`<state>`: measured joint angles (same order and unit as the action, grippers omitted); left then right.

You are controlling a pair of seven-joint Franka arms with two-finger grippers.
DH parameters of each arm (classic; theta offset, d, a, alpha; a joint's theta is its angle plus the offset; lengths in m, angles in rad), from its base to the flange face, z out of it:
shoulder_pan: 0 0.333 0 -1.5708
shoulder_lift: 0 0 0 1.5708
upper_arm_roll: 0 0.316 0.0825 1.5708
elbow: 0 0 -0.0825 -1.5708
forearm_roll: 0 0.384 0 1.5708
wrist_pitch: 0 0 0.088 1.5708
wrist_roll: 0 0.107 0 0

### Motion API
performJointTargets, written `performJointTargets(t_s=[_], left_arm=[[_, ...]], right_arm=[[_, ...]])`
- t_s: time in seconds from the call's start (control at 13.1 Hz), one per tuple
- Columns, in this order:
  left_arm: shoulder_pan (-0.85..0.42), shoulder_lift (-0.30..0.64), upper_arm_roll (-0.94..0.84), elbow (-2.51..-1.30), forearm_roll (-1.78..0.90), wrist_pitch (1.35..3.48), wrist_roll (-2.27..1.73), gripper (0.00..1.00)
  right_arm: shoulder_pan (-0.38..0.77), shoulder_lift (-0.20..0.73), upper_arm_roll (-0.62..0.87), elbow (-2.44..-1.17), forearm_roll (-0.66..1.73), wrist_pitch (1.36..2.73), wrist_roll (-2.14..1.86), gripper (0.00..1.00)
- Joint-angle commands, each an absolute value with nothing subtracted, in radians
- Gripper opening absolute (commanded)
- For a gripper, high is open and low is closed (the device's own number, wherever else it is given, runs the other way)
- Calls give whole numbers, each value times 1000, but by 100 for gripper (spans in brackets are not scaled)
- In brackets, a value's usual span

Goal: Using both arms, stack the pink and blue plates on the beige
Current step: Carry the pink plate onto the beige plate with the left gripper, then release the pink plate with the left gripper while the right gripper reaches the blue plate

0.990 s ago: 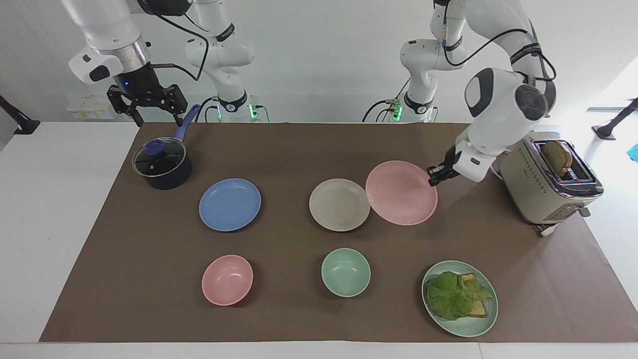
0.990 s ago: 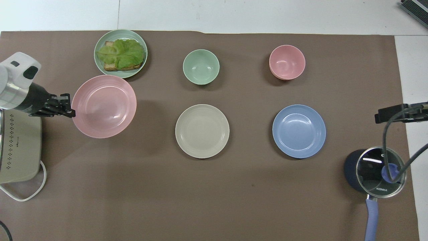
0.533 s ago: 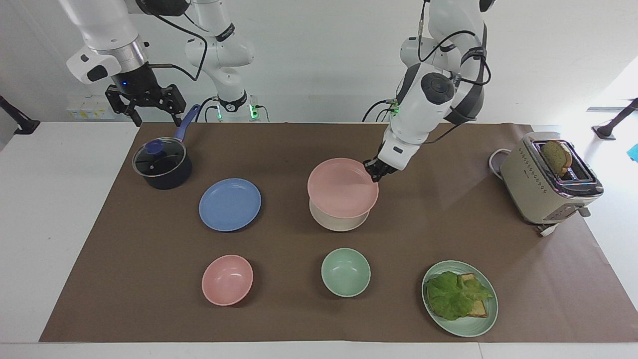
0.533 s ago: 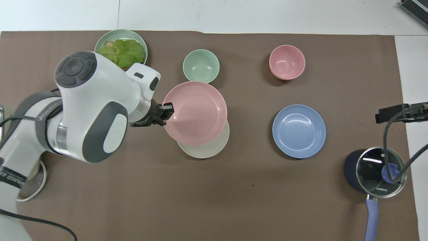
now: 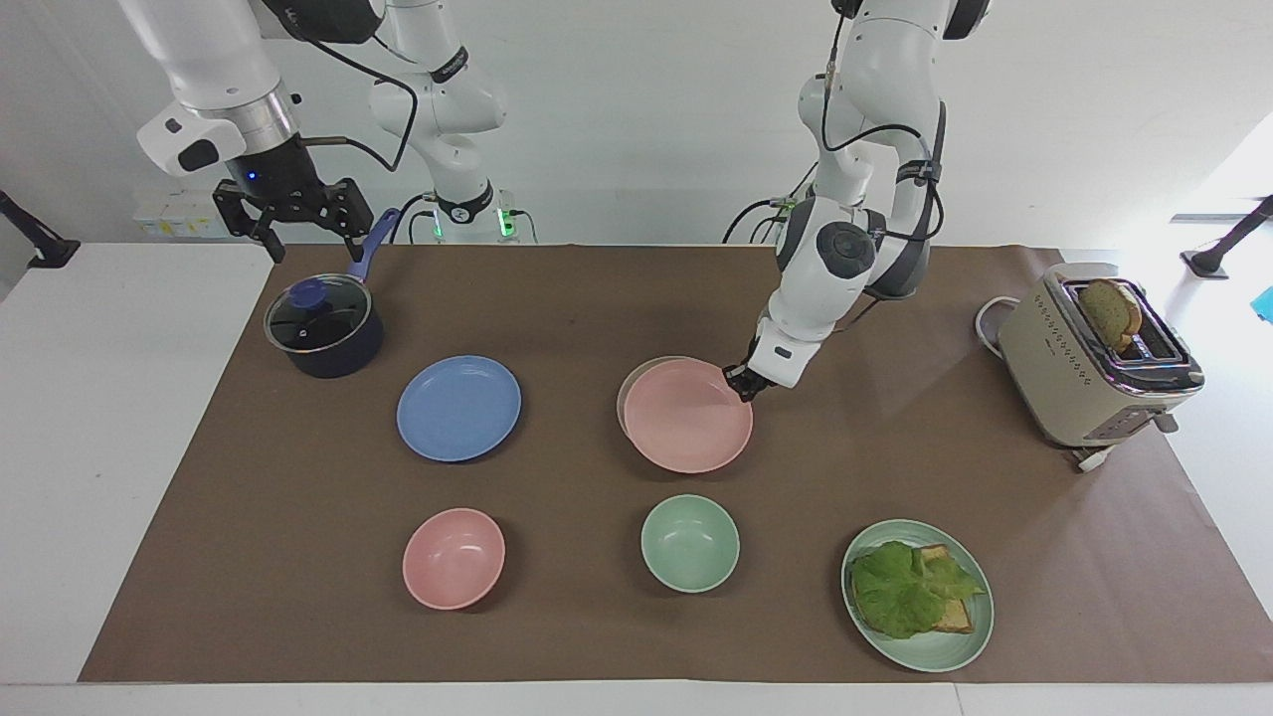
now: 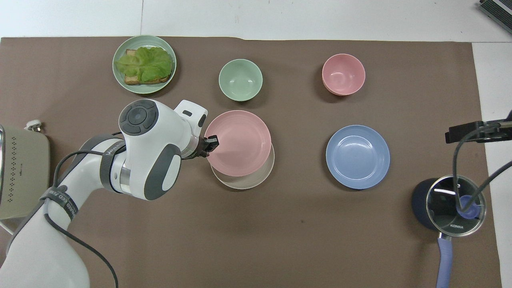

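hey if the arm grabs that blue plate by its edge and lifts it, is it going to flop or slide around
Probably stiff: the same-sized round matte pink plate keeps its shape with only the left gripper shut on its rim. The round shallow matte blue plate looks thin, so likely light. Its low rim gives little to pinch, so it may tilt or slip.

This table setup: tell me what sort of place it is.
Probably a robotics lab staging a mock kitchen: a bare white wall, a brown mat with a toaster, a lidded saucepan and plastic dishes between two mounted arms.
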<state>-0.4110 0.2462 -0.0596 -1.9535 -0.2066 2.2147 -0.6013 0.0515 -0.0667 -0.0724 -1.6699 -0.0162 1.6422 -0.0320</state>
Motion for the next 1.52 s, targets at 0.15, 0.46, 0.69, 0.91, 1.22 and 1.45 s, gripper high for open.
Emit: performJointTargets(t_s=[0.15, 0.46, 0.69, 0.91, 1.22, 1.45], left_arm=[[-417, 224, -58, -1976, -219, 2215, -575, 52], [-410, 227, -55, -1964, -206, 2212, -558, 100], [-321, 222, -44, -1887, -142, 2145, -552, 100], [-209, 212, -43, -1757, -83, 1967, -413, 100], [-68, 163, -41, -1600, -26, 1736, -149, 100], [-34, 160, -31, -1508, 31, 1597, -34, 100]], right_arm=[[51, -45, -66, -1868, -8, 1817, -61, 100], [49, 18, -67, -1985, 49, 1968, -63, 100], [48, 61, -67, -2060, 49, 2087, -127, 100], [43, 130, -67, -2088, 49, 2172, -156, 100], [32, 227, -67, -2106, 49, 2278, -228, 100], [34, 245, -67, -2108, 49, 2283, -225, 63]])
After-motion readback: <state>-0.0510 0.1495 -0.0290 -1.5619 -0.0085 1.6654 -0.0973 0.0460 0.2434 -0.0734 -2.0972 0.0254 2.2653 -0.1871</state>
